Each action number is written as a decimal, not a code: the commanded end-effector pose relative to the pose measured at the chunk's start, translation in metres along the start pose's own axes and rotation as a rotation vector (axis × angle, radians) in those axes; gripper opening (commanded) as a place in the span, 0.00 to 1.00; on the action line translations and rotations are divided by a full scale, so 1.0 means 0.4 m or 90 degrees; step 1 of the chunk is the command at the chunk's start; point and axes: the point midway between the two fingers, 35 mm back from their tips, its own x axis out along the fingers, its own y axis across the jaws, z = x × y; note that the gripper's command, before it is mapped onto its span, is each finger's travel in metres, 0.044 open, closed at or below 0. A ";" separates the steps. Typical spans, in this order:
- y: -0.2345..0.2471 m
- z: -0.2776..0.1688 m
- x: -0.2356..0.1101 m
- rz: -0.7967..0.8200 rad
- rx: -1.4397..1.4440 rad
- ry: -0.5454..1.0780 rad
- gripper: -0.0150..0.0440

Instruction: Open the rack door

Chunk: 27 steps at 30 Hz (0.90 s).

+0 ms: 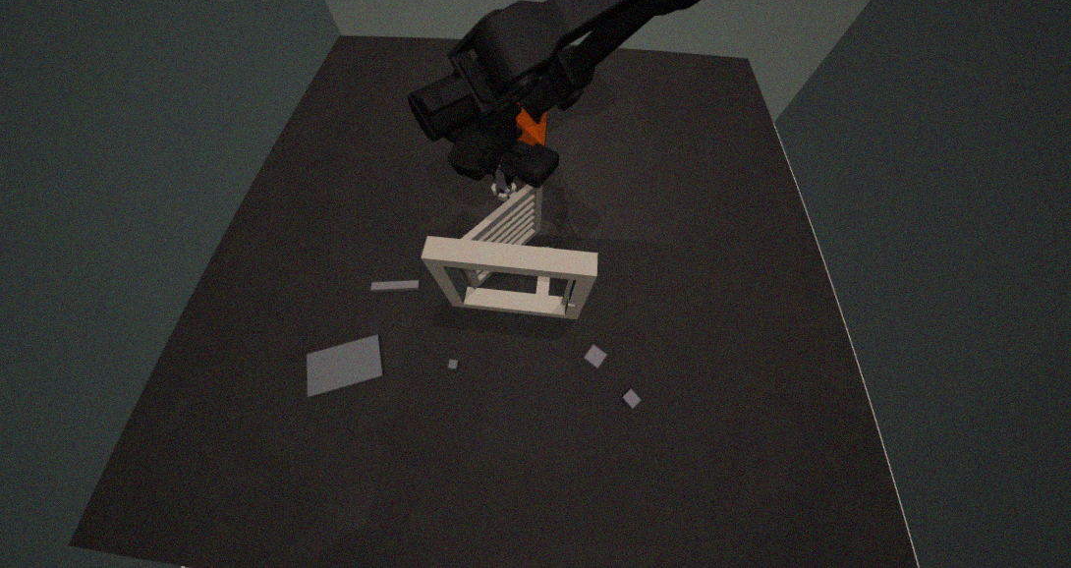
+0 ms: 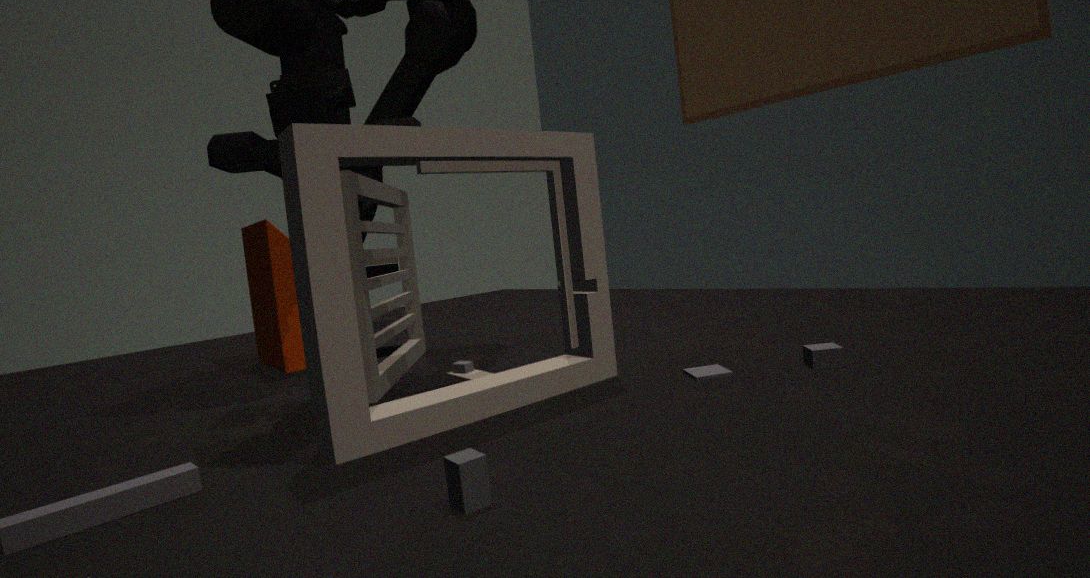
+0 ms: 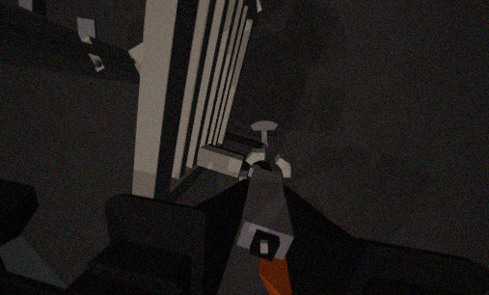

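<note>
The pale frame [image 1: 517,257] [image 2: 480,400] stands upright on the dark table. Its slatted door [image 1: 492,220] [image 2: 411,269] [image 3: 156,96] is swung well out on the arm's side, at a slant to the frame and short of square to it. My gripper [image 1: 503,183] [image 3: 264,188] is shut on the door's grey upright handle [image 3: 267,195], beside the door's free edge. In the exterior view the door and frame partly hide the fingers. The handle stands a little off the door's face; its exact turn is hard to tell in the dim light.
An orange block [image 1: 533,128] [image 2: 268,299] [image 3: 277,276] stands behind, close to the arm. A long bar [image 1: 394,286] [image 2: 99,503], a flat plate [image 1: 344,367] and a small block [image 1: 452,365] [image 2: 467,481] lie before the frame. Two more small pieces [image 1: 595,356] [image 1: 632,398] lie at right.
</note>
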 end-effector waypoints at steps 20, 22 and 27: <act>-0.134 0.049 0.000 -0.002 -0.235 -0.003 0.27; -0.145 0.056 0.000 -0.002 -0.256 -0.003 0.27; -0.172 0.074 0.000 -0.003 -0.307 -0.003 0.27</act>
